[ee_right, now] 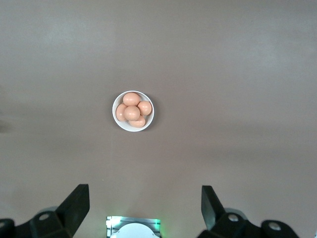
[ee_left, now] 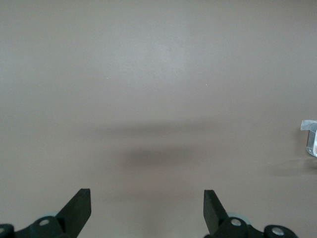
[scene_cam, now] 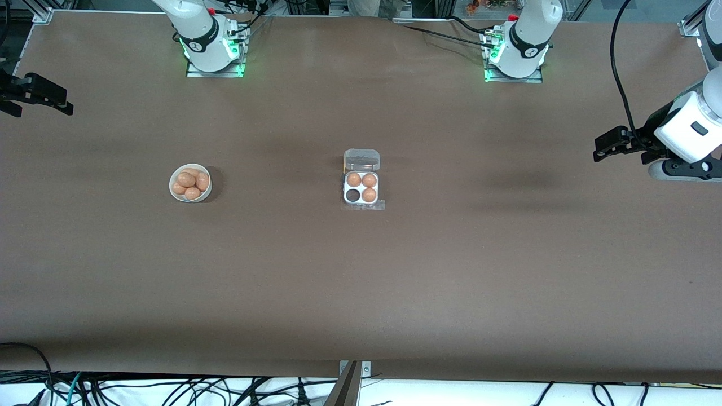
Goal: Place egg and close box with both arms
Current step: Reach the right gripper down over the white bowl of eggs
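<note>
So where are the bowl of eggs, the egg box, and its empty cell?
bowl of eggs (ee_right: 133, 111), right wrist view, on the egg pile.
egg box (scene_cam: 361, 188), front view, tray's middle.
empty cell (scene_cam: 353, 195), front view, its dark floor.

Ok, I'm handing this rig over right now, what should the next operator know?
Left gripper: open, empty, waiting over the table's left-arm end.
Right gripper: open, empty, waiting over the right-arm end.
Small square clear-plastic egg carton: mid-table, transparent lid open; three brown eggs in, the cell nearest the front camera on the bowl side empty.
Round white bowl: holds spare brown eggs, toward the right arm's end.
Left: place one egg, close the lid.
</note>
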You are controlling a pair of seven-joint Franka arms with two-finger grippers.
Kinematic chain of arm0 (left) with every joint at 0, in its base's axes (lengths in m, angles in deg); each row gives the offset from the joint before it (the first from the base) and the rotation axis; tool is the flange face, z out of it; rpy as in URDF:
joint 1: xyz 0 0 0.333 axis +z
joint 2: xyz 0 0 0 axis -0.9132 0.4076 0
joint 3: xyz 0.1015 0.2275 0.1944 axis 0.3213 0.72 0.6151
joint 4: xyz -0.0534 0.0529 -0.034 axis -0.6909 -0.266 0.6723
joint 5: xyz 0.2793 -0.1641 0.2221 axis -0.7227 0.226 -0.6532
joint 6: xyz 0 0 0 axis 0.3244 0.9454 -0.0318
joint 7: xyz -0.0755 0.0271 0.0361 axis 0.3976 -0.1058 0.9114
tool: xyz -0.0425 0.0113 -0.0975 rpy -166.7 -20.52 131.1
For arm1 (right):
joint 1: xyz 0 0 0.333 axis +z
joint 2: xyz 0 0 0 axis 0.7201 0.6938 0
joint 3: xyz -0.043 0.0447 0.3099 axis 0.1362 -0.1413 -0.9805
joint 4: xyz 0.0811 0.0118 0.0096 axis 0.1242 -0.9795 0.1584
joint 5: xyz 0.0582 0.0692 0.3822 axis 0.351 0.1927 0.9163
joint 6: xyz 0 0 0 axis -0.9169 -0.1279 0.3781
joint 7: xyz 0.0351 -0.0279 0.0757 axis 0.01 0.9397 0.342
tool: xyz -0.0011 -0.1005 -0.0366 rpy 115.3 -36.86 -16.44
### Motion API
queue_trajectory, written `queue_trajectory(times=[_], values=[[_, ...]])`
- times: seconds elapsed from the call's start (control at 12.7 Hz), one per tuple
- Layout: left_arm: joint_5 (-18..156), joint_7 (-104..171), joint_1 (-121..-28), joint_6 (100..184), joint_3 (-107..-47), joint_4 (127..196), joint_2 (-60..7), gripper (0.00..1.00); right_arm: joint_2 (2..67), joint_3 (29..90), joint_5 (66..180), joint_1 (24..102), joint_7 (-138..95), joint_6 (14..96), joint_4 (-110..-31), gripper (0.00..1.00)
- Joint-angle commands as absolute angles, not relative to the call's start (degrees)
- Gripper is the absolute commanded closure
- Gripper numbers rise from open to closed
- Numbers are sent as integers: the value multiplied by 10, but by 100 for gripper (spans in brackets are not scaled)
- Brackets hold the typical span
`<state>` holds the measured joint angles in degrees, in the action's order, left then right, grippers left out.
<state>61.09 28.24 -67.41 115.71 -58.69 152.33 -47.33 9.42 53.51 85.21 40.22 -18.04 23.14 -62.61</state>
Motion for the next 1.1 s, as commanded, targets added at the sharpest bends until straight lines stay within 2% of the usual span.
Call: queue_trajectory(times=[0.0, 0.39, 0.79, 1.02], values=[[620, 269, -670, 1145, -587, 1505, -465, 0, 94, 536, 864, 397, -178, 235, -624, 0], [618, 270, -670, 1145, -587, 1505, -465, 0, 95, 534, 883, 398, -186, 243, -653, 0], [613, 270, -667, 1145, -587, 1505, -465, 0, 85, 529, 887, 402, -186, 467, -881, 0], [613, 270, -667, 1145, -587, 1505, -465, 0, 103, 507, 886, 404, -198, 587, -965, 0]])
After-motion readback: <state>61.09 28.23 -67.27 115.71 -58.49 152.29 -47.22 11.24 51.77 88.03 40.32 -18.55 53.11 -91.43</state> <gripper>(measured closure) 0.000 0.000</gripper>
